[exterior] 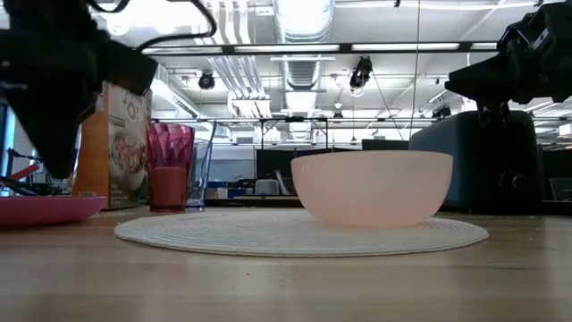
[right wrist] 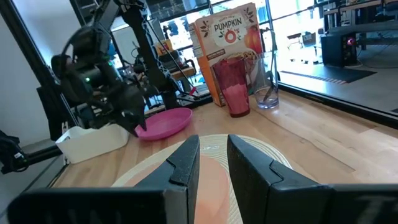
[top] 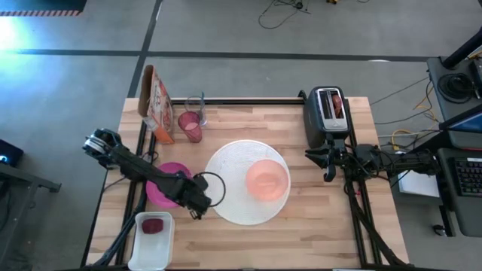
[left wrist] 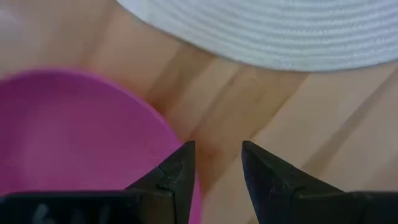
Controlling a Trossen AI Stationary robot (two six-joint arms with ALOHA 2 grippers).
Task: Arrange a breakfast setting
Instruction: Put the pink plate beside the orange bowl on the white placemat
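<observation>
High view: butcher-block table [top: 301,233] on grey floor with dark tape lines. Big round white placemat [top: 230,203] at centre carrying pale pink bowl [top: 267,181]; magenta plate [top: 167,197] at its left edge, pink tumbler [top: 190,126], clear glass [top: 197,104] and cereal box [top: 158,105] behind, white tray [top: 151,241] with dark red fruit [top: 154,225] in front. Black toaster [top: 325,114] at the right.

Low view: ceiling ducts, strip lights, desks beyond.

Left wrist view: left gripper [left wrist: 217,163], jaws narrowly parted and empty, at the magenta plate's rim.

Right wrist view: right gripper [right wrist: 212,152], narrow gap, empty, to the right of the bowl.
</observation>
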